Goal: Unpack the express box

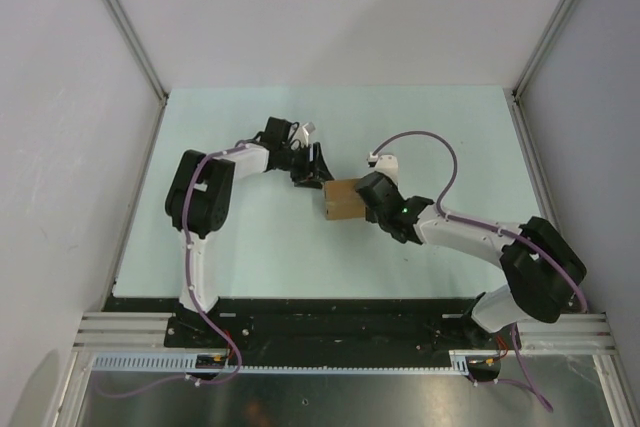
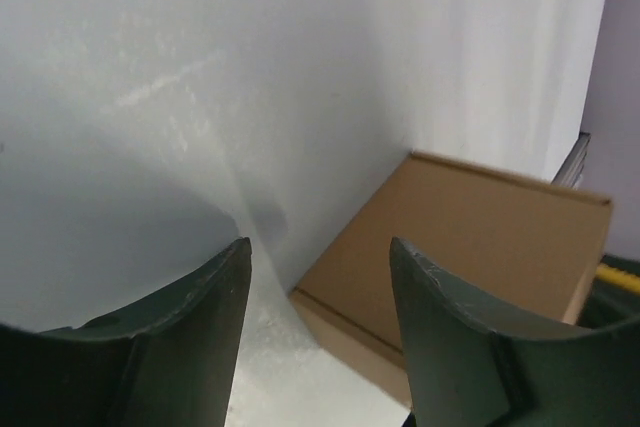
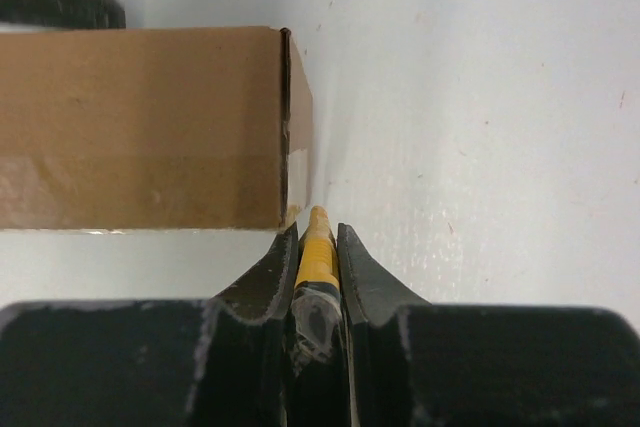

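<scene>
The express box (image 1: 342, 200) is a small brown carton standing on the pale table (image 1: 250, 247) between my two arms. My left gripper (image 1: 313, 169) is open just beyond the box's far-left corner, with nothing between its fingers. In the left wrist view the express box (image 2: 470, 237) shows past the right finger (image 2: 450, 337). My right gripper (image 3: 318, 232) is shut on a slim yellow cutter knife (image 3: 317, 247), whose tip sits by the lower right corner of the express box (image 3: 140, 127). From above, the right gripper (image 1: 372, 199) is against the box's right side.
White walls with metal posts (image 1: 120, 17) enclose the table on three sides. A black rail (image 1: 330, 322) carrying the arm bases runs along the near edge. Cables loop over both arms.
</scene>
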Action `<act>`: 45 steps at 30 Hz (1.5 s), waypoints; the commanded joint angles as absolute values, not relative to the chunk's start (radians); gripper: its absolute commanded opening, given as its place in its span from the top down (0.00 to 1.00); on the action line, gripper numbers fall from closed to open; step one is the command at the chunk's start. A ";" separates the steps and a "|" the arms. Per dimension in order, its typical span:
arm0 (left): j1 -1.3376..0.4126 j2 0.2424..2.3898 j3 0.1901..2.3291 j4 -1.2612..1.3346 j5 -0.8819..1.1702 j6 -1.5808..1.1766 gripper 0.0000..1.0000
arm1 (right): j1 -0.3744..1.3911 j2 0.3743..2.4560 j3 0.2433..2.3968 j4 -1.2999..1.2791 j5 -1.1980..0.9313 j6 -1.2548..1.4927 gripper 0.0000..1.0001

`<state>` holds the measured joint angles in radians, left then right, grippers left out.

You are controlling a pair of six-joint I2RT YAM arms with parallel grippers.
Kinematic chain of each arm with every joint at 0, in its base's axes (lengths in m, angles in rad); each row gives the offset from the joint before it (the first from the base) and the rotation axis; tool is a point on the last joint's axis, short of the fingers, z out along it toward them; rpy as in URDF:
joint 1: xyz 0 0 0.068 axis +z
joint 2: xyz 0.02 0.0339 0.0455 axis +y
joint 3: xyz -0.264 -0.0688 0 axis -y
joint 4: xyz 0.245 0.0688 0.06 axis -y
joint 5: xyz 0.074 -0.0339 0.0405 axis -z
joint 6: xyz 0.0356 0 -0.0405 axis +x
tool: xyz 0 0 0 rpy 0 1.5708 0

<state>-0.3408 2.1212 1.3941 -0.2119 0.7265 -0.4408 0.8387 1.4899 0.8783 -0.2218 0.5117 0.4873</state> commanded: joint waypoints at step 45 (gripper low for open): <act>-0.703 1.689 1.381 -0.517 -0.107 -0.594 0.05 | 0.661 1.256 0.899 -0.021 0.362 0.506 1.00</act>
